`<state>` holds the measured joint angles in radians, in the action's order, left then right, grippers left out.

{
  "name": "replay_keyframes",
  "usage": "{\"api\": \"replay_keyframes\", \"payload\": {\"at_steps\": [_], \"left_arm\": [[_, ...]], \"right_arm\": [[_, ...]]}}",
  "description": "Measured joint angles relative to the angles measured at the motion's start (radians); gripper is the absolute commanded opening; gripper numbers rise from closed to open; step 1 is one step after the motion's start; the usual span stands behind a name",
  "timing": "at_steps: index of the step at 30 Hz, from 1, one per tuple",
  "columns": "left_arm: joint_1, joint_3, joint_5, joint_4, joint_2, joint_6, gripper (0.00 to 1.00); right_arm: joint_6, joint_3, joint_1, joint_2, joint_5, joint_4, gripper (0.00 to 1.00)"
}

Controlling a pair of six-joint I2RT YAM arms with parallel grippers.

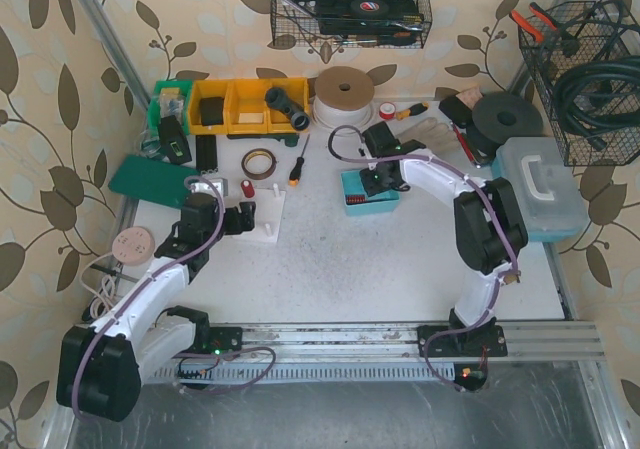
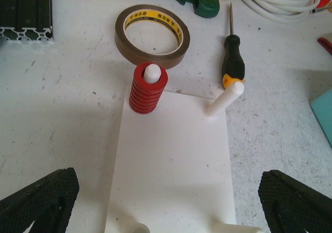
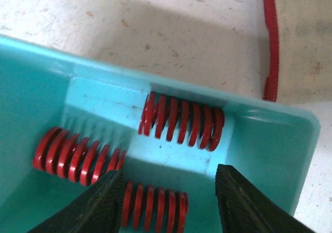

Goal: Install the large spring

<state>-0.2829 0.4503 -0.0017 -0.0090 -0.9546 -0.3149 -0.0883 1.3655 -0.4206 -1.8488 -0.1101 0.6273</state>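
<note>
A white peg plate [image 2: 171, 155] lies on the table, also in the top view [image 1: 268, 212]. A red spring [image 2: 148, 87] sits upright over its far-left peg. The far-right peg [image 2: 225, 99] is bare. My left gripper [image 2: 168, 204] is open and empty, low over the plate's near end, its fingers [image 2: 41, 202] well outside the plate's edges. A teal box [image 3: 270, 145], also in the top view [image 1: 368, 191], holds three loose red springs, one against the far wall. My right gripper [image 3: 168, 202] is open inside the box, straddling the nearest spring [image 3: 155, 207].
A brown tape roll [image 2: 152, 33] and a black-and-orange screwdriver [image 2: 233, 62] lie just beyond the plate. A black extrusion [image 2: 26, 10] lies at far left. Yellow bins [image 1: 245, 104] stand at the back. A pale blue toolbox [image 1: 545, 184] stands right.
</note>
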Motion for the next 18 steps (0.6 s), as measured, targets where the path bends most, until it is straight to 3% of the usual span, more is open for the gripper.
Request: {"api": "replay_keyframes", "payload": {"at_steps": [4, 18], "left_arm": [[-0.002, 0.000, -0.007, 0.007, 0.010, 0.000, 0.97], [-0.014, 0.000, -0.026, 0.002, 0.058, 0.000, 0.97]], "right_arm": [[-0.049, 0.005, 0.003, -0.013, -0.029, -0.041, 0.63], [-0.140, 0.015, -0.037, -0.108, -0.161, -0.138, 0.66]]}}
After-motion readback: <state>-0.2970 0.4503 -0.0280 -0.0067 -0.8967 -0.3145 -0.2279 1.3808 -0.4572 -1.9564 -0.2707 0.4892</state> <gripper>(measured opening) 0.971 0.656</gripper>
